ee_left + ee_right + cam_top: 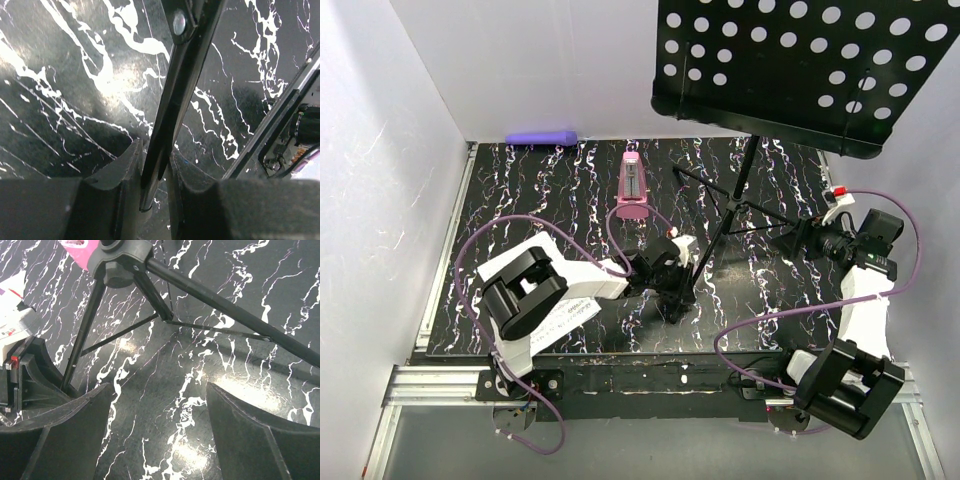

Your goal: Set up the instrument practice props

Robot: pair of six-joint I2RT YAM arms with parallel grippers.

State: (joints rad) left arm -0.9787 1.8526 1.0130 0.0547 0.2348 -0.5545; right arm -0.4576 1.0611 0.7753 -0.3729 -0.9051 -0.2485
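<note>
The black music stand has its perforated desk [800, 60] high at the upper right, and its tripod legs [720, 215] are spread on the marbled table. My left gripper [675, 295] is shut on the tip of one stand leg [165, 125], which runs between the jaws [154, 175]. My right gripper [792, 240] is open and empty just right of the tripod. In its wrist view it [160, 425] hangs over bare table below the tripod hub [120, 260]. The pink metronome [632, 185] stands upright behind the left gripper. A white printed sheet [575, 313] lies partly hidden under the left arm.
A purple cylinder [542, 137] lies against the back wall at the left. White walls close in the table on three sides. Purple cables [770, 320] loop over the near part of the table. The table's metal front rail [620, 380] runs along the bottom.
</note>
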